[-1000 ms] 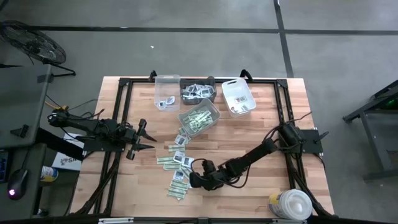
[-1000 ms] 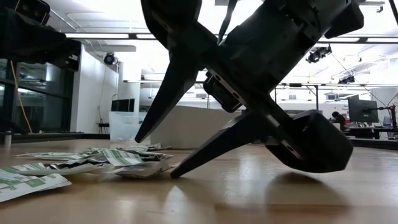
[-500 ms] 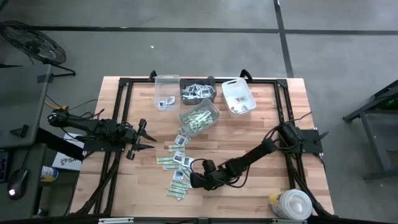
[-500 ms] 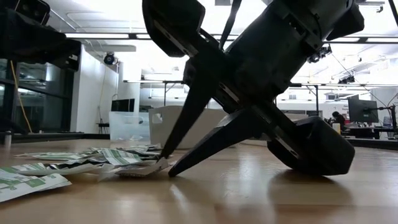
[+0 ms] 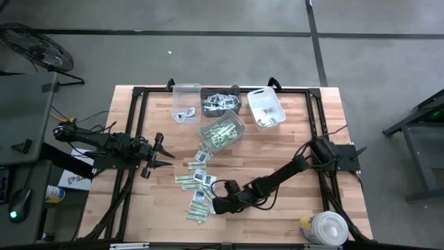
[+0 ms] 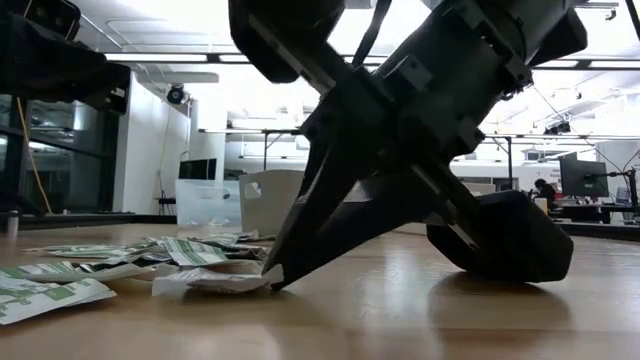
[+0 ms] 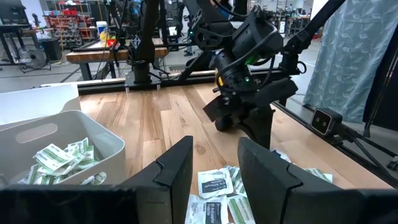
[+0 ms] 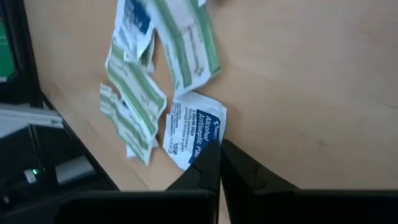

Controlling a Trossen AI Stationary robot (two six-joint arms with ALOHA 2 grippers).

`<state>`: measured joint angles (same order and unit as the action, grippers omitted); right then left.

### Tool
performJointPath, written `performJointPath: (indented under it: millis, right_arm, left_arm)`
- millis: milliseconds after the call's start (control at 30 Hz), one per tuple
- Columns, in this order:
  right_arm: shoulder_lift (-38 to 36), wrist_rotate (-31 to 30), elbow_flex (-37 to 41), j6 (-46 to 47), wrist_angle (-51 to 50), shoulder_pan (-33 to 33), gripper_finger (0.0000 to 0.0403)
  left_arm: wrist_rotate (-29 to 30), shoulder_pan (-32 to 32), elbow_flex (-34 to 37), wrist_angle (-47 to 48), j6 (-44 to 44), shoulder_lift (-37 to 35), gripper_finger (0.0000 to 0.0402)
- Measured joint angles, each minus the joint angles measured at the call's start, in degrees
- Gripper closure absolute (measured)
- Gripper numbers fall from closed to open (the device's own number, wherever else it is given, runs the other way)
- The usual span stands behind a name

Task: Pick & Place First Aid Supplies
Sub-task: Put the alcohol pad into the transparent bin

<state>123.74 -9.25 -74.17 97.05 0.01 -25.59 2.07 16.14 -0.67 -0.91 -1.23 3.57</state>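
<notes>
The right tool [image 8: 219, 163] is pressed together on the corner of a white packet [image 8: 194, 130] lying by the scattered pile near the tabletop's front edge. Featherlight, thin and crinkly, it should lift by that edge. The left tool [image 5: 161, 154] waits half spread near the left edge.

Wooden table [image 5: 291, 208], scattered packets [image 5: 198, 182], four bins [image 5: 222, 132], white tub [image 5: 325, 229]
</notes>
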Motion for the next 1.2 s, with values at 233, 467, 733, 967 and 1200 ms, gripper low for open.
performJointPath:
  millis: [233,467,733,967,1200]
  right_arm:
    - [-1.9,-4.1,0.3,-2.7,-1.2,-2.5,0.0402]
    - [-6.9,-9.7,0.2,-8.8,-2.2,-3.8,0.0403]
    - [-12.6,-16.4,0.1,-19.1,-2.7,-3.2,0.0403]
    - [-16.7,-24.8,0.1,-29.3,-2.8,-2.7,0.0403]
    - [-18.8,-32.3,0.1,-42.2,-0.6,-0.9,0.0403]
  left_arm:
    - [0.0,0.0,0.0,0.0,0.0,0.0,0.0273]
    - [0.0,0.0,0.0,0.0,0.0,0.0,0.0273]
    - [8.2,0.0,0.0,-1.8,1.1,0.0,0.0273]
    - [9.3,0.0,0.0,-2.4,10.5,0.0,0.0273]
    - [11.0,0.0,0.0,-2.5,18.6,0.0,0.0273]
